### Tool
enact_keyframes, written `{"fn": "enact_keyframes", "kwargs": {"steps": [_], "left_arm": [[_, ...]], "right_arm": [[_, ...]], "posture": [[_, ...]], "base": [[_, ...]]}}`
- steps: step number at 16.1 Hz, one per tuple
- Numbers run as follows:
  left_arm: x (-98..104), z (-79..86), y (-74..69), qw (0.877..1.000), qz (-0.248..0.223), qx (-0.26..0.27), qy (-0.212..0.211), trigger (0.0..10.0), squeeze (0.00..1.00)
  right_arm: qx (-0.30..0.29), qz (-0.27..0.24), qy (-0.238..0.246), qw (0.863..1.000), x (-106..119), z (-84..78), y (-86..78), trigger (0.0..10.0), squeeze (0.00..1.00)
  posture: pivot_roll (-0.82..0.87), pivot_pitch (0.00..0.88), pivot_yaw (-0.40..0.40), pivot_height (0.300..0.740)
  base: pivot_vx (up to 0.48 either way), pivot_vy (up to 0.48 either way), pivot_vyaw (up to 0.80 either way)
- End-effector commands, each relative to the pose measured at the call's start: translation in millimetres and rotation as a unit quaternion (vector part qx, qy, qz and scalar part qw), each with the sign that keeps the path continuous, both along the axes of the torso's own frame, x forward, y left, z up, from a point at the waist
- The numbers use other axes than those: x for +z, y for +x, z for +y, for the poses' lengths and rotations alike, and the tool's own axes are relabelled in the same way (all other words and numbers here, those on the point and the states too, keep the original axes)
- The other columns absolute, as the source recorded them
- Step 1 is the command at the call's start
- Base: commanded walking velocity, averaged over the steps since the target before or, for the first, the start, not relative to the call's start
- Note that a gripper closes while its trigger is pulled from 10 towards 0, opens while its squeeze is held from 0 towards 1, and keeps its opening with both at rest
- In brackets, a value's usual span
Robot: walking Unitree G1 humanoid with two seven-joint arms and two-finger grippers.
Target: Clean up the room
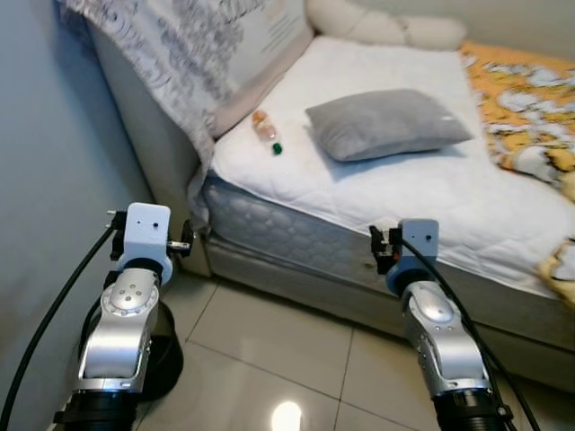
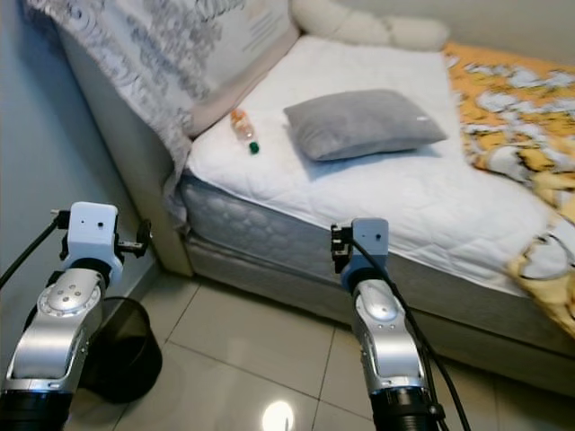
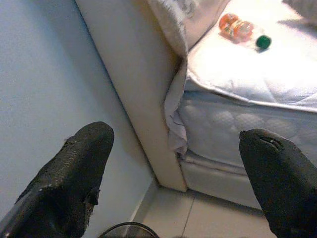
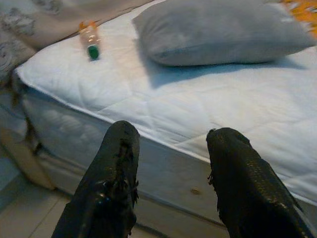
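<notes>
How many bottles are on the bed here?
1. The bottle lies on its side on the white mattress, left of the grey pillow; others could be hidden under bedding.

The bed (image 1: 395, 193) carries a bottle (image 1: 266, 130), grey pillow (image 1: 386, 123), yellow blanket (image 1: 526, 99).

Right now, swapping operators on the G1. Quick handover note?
Left tool: open, holding nothing, raised near the bed's headboard corner, by the wall.
Right tool: open, holding nothing, in front of the mattress edge.
Bottle with a green cap lies on its side on the white mattress, between the patterned pillow and the grey pillow. Orange patterned blanket is bunched on the robot's right side of the bed.
Black bin stands on the floor below the left arm.
Done: nothing visibly picked up.
Left: probably fetch the bottle and drop it in the bin.
</notes>
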State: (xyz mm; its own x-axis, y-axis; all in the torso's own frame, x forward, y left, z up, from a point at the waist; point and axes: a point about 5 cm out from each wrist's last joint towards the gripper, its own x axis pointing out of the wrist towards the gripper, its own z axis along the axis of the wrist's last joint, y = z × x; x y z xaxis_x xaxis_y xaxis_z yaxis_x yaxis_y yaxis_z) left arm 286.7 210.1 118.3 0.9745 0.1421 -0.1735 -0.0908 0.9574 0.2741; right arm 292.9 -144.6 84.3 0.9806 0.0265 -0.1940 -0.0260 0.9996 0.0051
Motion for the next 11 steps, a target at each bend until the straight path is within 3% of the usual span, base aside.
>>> {"fn": "enact_keyframes", "kwargs": {"steps": [1, 11], "left_arm": [[4.7, -3.6, 1.7, 1.000, -0.010, -0.006, -0.003, 10.0, 0.00], [3.4, -3.7, 1.2, 1.000, -0.007, -0.004, -0.008, 10.0, 0.00]], "right_arm": [[-0.005, 0.000, -0.002, 1.000, 1.9, -3.3, 1.1, 10.0, 0.00], [-0.006, 0.000, -0.003, 1.000, 1.7, -2.6, 1.1, 10.0, 0.00]], "posture": [[0.00, 0.000, 0.002, 0.740], [0.00, 0.000, 0.003, 0.740]], "base": [[0.304, 0.000, 0.00], [0.290, 0.000, 0.00]]}}
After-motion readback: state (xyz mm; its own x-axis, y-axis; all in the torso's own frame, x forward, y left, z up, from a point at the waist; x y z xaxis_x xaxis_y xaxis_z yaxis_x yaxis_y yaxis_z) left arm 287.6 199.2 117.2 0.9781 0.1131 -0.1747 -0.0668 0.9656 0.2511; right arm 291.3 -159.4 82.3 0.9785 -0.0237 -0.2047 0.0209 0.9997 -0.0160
